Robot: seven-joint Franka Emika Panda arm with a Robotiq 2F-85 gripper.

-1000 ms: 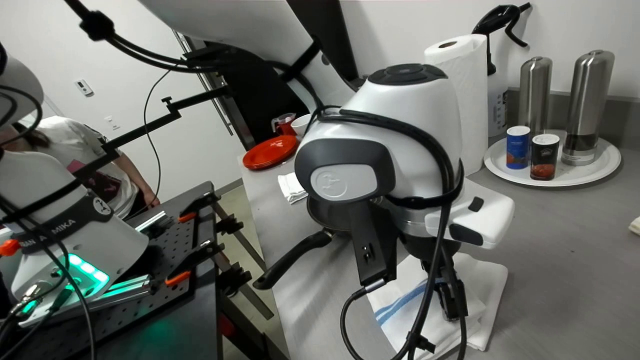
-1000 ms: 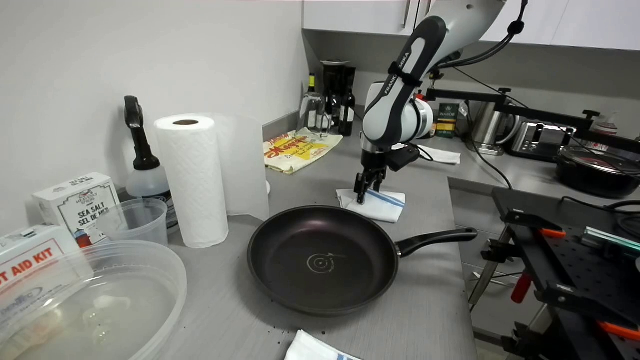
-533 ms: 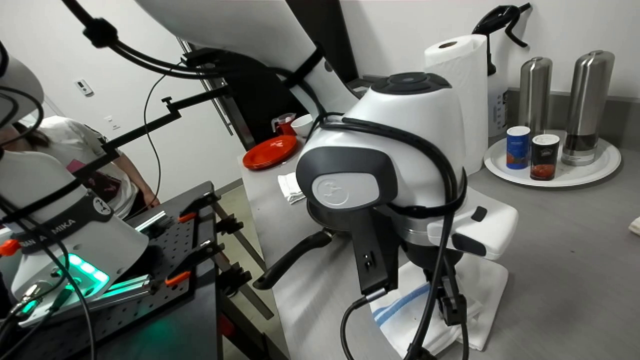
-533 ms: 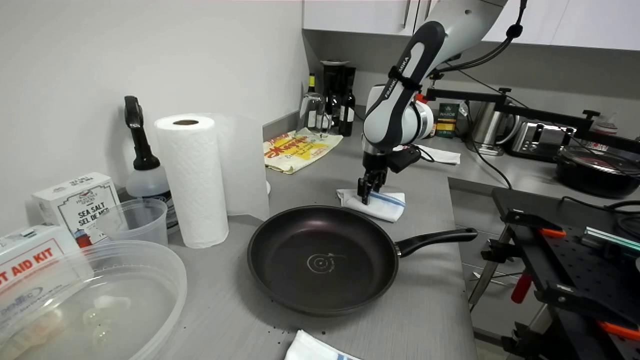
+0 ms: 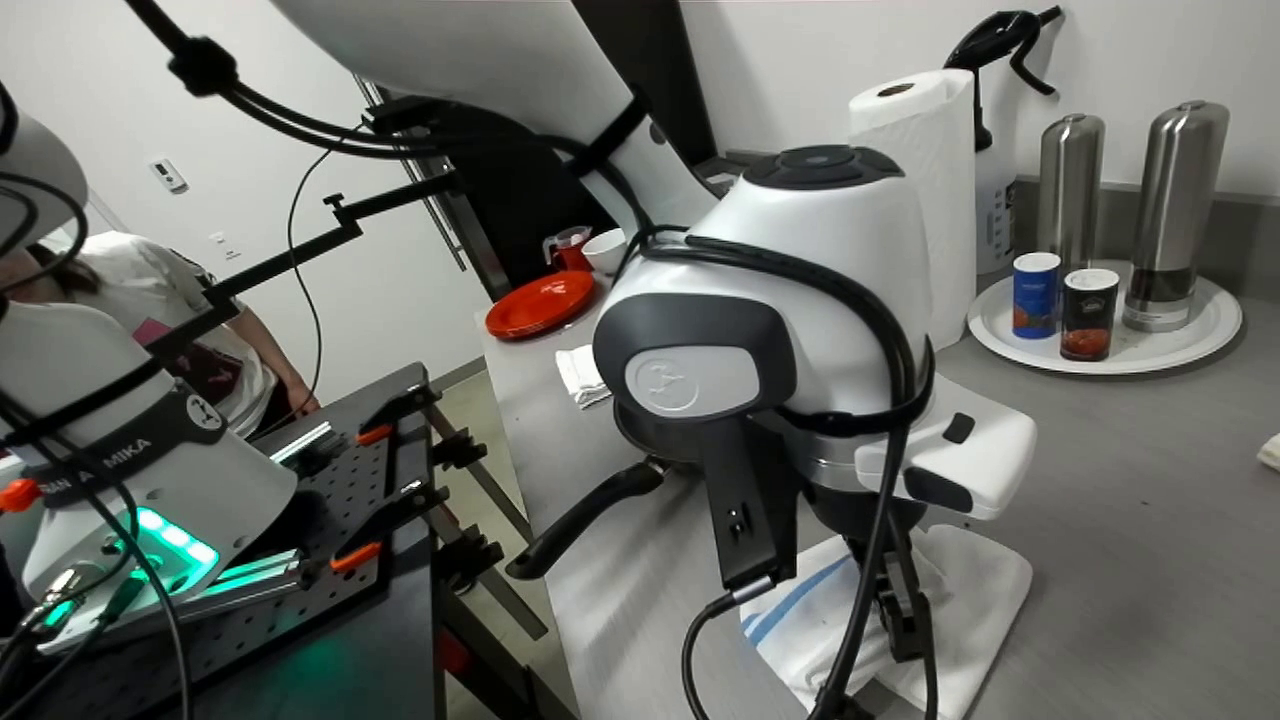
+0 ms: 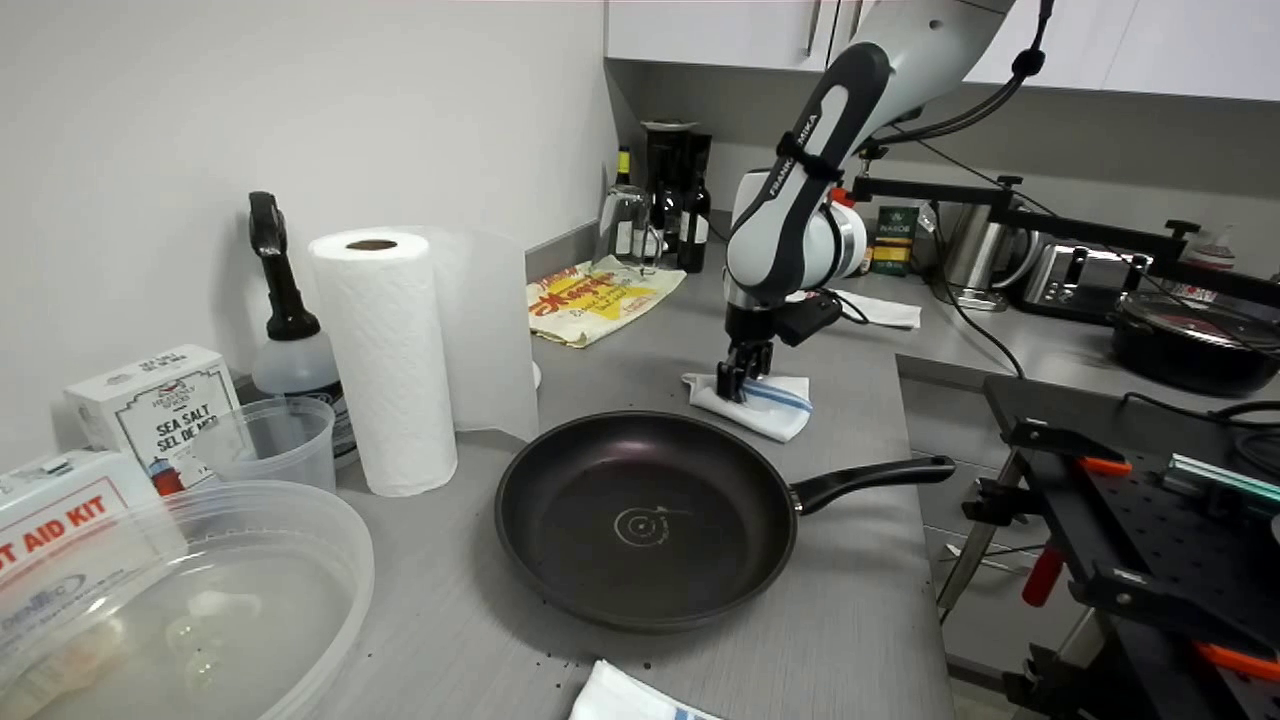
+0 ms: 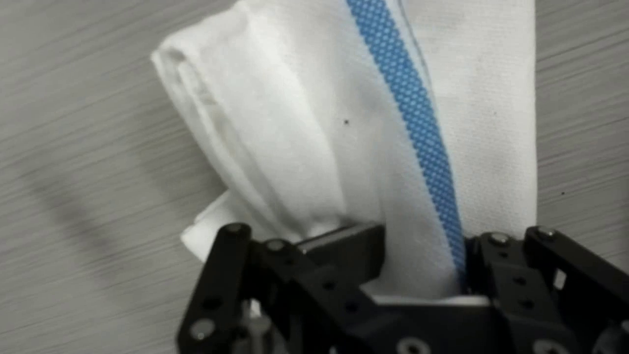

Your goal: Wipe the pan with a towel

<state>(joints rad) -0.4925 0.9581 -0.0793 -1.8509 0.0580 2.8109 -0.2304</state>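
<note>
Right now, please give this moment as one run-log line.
end effector: closed on towel | towel: folded, on counter, outside pan | pan: face-up, on counter | wiping: not underway

White arm (image 6: 790, 200), rounded joints (image 5: 860, 225), dark-grey caps (image 5: 820, 166), FRANKA EMIKA lettering (image 6: 803, 150), black cables (image 5: 902, 370) strapped on. Base (image 5: 225, 475) shows green lights (image 5: 174, 536). Gripper (image 7: 425, 260) black, silver screw heads (image 7: 202, 329).

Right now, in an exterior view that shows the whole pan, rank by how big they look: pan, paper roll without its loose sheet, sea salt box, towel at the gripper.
1. Pan
2. Paper roll
3. Sea salt box, partly hidden
4. Towel, farther back, partly covered
</note>
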